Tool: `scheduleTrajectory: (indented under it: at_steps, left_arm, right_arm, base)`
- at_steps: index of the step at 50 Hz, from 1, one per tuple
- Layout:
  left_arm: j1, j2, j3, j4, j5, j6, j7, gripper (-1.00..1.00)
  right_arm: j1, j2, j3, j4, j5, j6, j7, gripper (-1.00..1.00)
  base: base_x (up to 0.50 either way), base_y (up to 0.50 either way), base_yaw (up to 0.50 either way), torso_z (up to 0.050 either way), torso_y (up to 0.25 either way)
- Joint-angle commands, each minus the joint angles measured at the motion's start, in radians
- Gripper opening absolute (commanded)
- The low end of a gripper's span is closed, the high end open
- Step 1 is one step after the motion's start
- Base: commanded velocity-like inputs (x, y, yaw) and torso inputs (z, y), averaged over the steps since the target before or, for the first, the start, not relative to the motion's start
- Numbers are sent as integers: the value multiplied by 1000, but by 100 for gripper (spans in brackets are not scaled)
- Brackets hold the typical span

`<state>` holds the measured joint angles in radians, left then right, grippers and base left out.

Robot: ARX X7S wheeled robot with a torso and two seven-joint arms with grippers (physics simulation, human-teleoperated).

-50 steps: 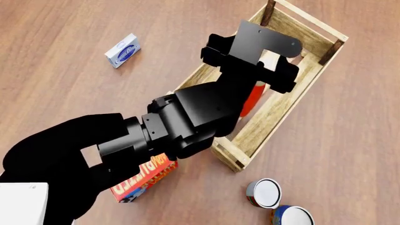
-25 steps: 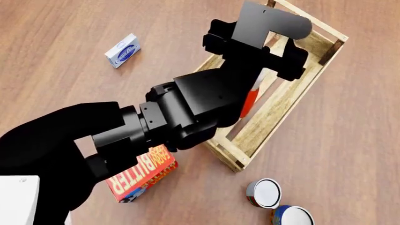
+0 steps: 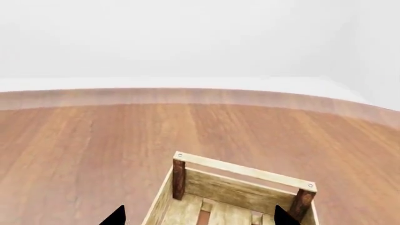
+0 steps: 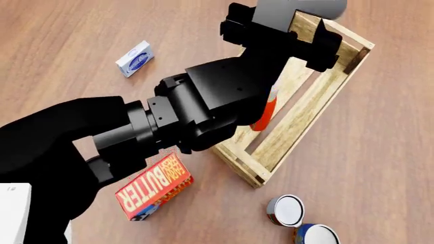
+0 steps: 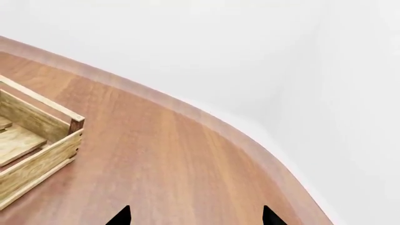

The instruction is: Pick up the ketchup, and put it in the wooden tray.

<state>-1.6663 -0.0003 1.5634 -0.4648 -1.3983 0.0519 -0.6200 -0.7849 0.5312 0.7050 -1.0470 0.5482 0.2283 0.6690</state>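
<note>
Ketchup (image 4: pixel 265 109) lies inside the wooden tray (image 4: pixel 308 114), so the drop looks done. Left end effector (image 3: pixel 195 218) hangs spread above the tray, empty, free to leave; right end effector (image 5: pixel 190 218) likewise spread.

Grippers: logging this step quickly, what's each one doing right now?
Left gripper: open, holding nothing, above the wooden tray.
Right gripper: open, holding nothing.

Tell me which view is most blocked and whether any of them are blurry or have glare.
Head view: sharp, no glare, but the black left arm hides part of the ketchup and part of the wooden tray. Both wrist views: sharp, evenly lit, unobstructed, only dark fingertips at the edge.
</note>
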Motion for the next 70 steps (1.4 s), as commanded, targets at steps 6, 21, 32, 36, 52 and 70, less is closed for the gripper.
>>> scheduleTrajectory:
  at_steps: [6,21,32,36,52,70]
  left_arm:
    - [-29,0,0,1,-22,-2,1,100]
    - [-44,0,0,0,-26,-11,3,100]
    - [-57,-43,-8,34,-29,-10,5,100]
    - [-42,-100,6,91,-3,4,-6,100]
    - [18,-479,23,558,87,86,-148,100]
    - [301,-851,62,831,271,306,-323,100]
  right_arm:
    - [0,-8,-5,0,-18,-23,-21,100]
    - [0,-14,-6,0,-20,-44,-55,100]
    - [0,-22,-7,0,-22,-69,-113,100]
    - [0,-412,114,0,-35,-255,-320,100]
    - [0,-531,182,0,73,-341,-559,100]
    - [0,-531,180,0,128,-361,-708,100]
  base:
    - [0,0,0,-2,209]
    - [0,0,0,-4,246]
    - [0,0,0,-5,250]
    - [0,0,0,-5,250]
    - [0,0,0,-5,250]
    - [0,0,0,-5,240]
